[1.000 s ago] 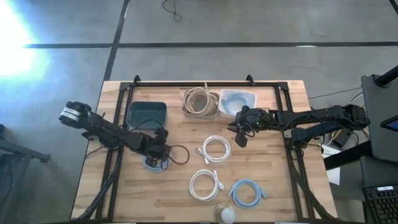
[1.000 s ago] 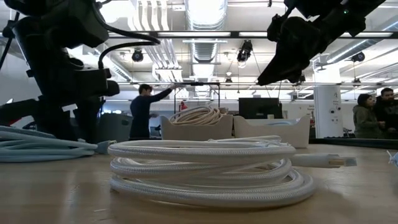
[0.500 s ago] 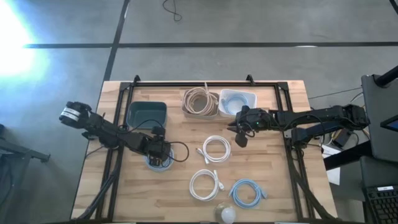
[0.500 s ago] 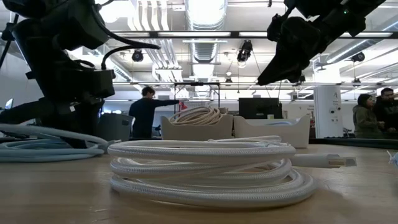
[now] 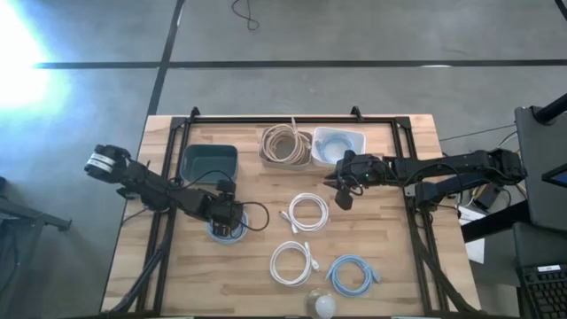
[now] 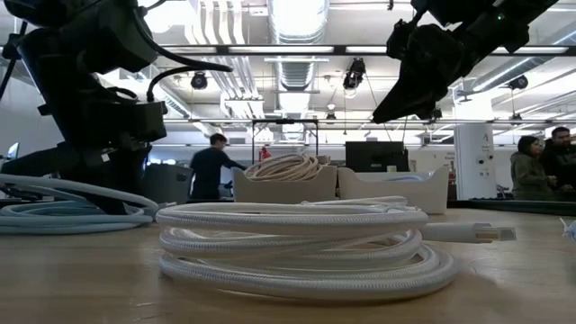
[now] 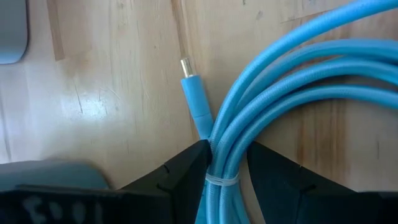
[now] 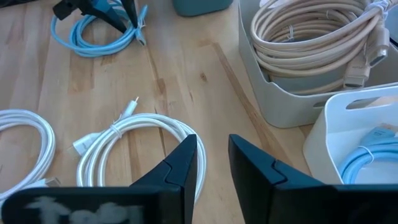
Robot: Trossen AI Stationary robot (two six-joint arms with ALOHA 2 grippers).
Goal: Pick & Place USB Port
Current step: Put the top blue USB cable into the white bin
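A light-blue USB cable coil (image 5: pixel 213 236) lies on the wooden table, bound by a white tie, with one plug (image 7: pixel 193 93) sticking out onto the wood. My left gripper (image 5: pixel 227 225) is down on this coil and shut on its bundle; the right wrist view shows the coil (image 8: pixel 93 36) from afar. My right gripper (image 5: pixel 344 197) hovers above the table right of a white coil (image 5: pixel 307 212), its fingers a little apart, holding nothing. My left gripper pinches the blue coil's bundled strands (image 7: pixel 225 163) between its two fingers, right at the white tie (image 7: pixel 221 181). The fingers come from above and lie across the strands. The coil rests on the table, with the gripped side raised a little (image 6: pixel 85 191).
A dark green bin (image 5: pixel 209 161), a bin of beige cables (image 5: pixel 283 144) and a white bin holding a blue cable (image 5: pixel 337 143) stand along the far side. Another white coil (image 5: pixel 292 262) and a blue coil (image 5: pixel 353 275) lie near the front edge. People stand in the room behind.
My left gripper has stayed on the blue coil. In the low view the coil's gripped side has risen from lying flat, and since half a second ago it has kept still.
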